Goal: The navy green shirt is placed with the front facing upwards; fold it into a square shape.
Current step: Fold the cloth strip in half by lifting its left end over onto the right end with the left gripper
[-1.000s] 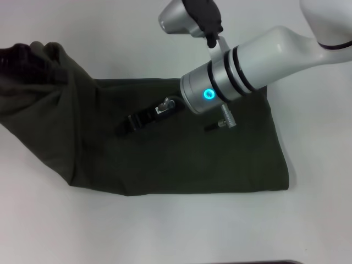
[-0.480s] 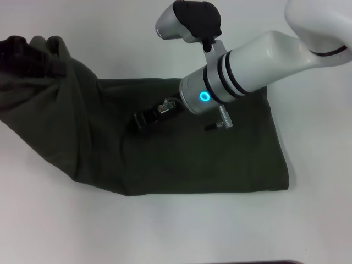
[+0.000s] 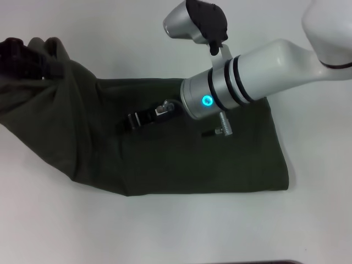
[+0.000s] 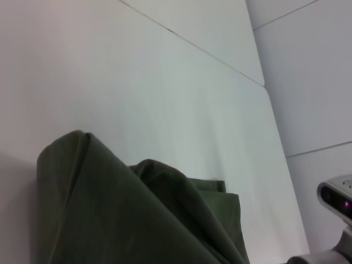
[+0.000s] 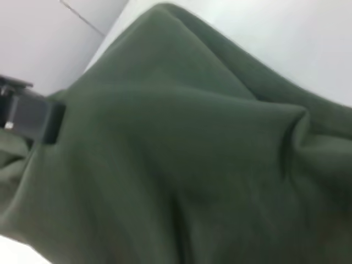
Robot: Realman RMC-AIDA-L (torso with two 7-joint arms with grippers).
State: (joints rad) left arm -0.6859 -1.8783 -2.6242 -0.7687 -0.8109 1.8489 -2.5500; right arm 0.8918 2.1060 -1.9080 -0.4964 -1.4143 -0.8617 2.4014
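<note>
While the dark olive-green cotton shirt [image 3: 181,148] is lying mostly flat on the white table [image 3: 165,231], I am seeing its left end bunched and lifted at the far left, where my left gripper [image 3: 22,52] is sitting as a dark shape against the cloth; its fingers are closed on the fabric. Moving right, my right gripper [image 3: 135,120] is pressing low on the shirt's middle, its dark fingers lying along the fabric, and I cannot tell how far they are parted. Its silver wrist with a glowing cyan ring [image 3: 207,100] is angling up toward the right.
</note>
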